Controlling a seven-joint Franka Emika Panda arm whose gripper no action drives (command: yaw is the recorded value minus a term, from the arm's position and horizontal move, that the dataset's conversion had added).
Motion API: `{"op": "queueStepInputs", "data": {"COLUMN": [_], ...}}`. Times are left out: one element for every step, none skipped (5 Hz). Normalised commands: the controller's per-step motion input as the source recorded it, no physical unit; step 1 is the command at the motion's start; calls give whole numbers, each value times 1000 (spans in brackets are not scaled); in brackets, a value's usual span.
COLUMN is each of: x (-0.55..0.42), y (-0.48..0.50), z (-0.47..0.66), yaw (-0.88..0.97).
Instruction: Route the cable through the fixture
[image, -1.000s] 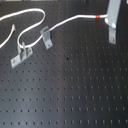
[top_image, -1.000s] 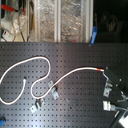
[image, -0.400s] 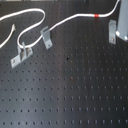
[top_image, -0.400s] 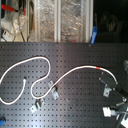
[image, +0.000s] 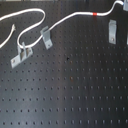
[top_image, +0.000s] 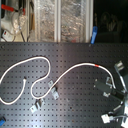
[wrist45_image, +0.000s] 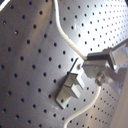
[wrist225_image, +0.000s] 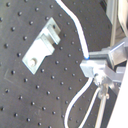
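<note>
The cable (image: 60, 22) lay in loose white curves across the black pegboard counter (image: 70, 90), and its red band (image: 96, 14) sat on the stretch running toward the tool (wrist225_image: 95, 67). In both wrist views the cable passed between the tool's fingers (wrist45_image: 97, 62) and carried on past them on either side, so the tool appeared clenched on the cable, though the contact itself was too small to confirm. Gripping beyond the band, and not at the free end, would leave a short taut span that could be steered into a slot. Three metal fixtures were bolted to the counter. Taking the band as landmark in the first exterior view, one upright fixture (image: 112, 31) stood just below it toward the first exterior view's right, close under the tool; a second (image: 46, 37) and a third (image: 21, 54) stood well apart from the band toward the first exterior view's left, beside a loop of cable. In the second exterior view the cable (top_image: 42, 75) swung near those two fixtures (top_image: 54, 91) without clearly sitting in either. The first wrist view showed the nearby fixture (wrist45_image: 70, 89) just beside the held cable, not yet threaded. The routing looked to be at an early stage, with the held span being lined up over that fixture's opening.
</note>
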Motion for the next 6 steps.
{"op": "queueStepInputs", "data": {"x": [5,-21,-230,-290,-12,-334], "y": [15,2,-201,-215,-9,-180], "z": [15,44,156,149,26,141], "yaw": [-57,0,-9,0,0,-43]}}
